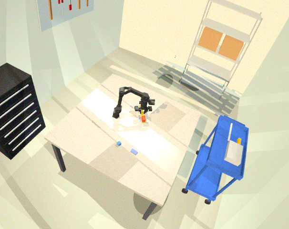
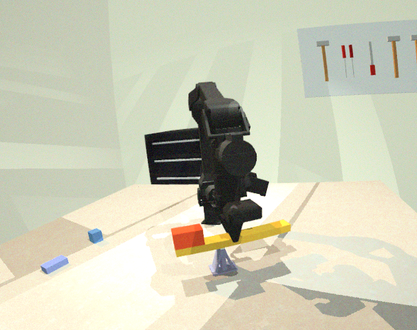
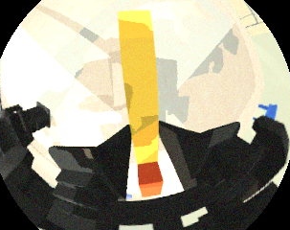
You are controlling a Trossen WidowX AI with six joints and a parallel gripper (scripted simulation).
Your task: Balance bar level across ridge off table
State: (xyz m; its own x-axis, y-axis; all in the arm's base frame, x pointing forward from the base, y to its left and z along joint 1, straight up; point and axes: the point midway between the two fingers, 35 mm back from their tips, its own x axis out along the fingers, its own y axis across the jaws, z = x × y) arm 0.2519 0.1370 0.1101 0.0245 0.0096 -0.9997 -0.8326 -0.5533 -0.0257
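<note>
A long yellow bar (image 2: 260, 232) (image 3: 141, 81) carries a red-orange block (image 2: 188, 237) (image 3: 150, 178) (image 1: 143, 119) on one end. My gripper (image 2: 234, 238) (image 3: 144, 126) is shut on the bar near its middle, on the side away from the block. The lavender ridge (image 2: 222, 263) stands on the table, under the bar and between the block and my fingers. The bar lies over the ridge's top, with both ends off the table. In the exterior view it slants, block end lower. Whether bar and ridge touch is not clear.
A blue cube (image 1: 118, 143) (image 2: 95, 236) and a lavender-blue block (image 1: 134, 151) (image 2: 54, 264) lie on the table (image 1: 73, 133), away from the ridge. A blue cart (image 1: 216, 157) stands beside the table, and a black drawer cabinet (image 1: 16, 110) stands on its other side.
</note>
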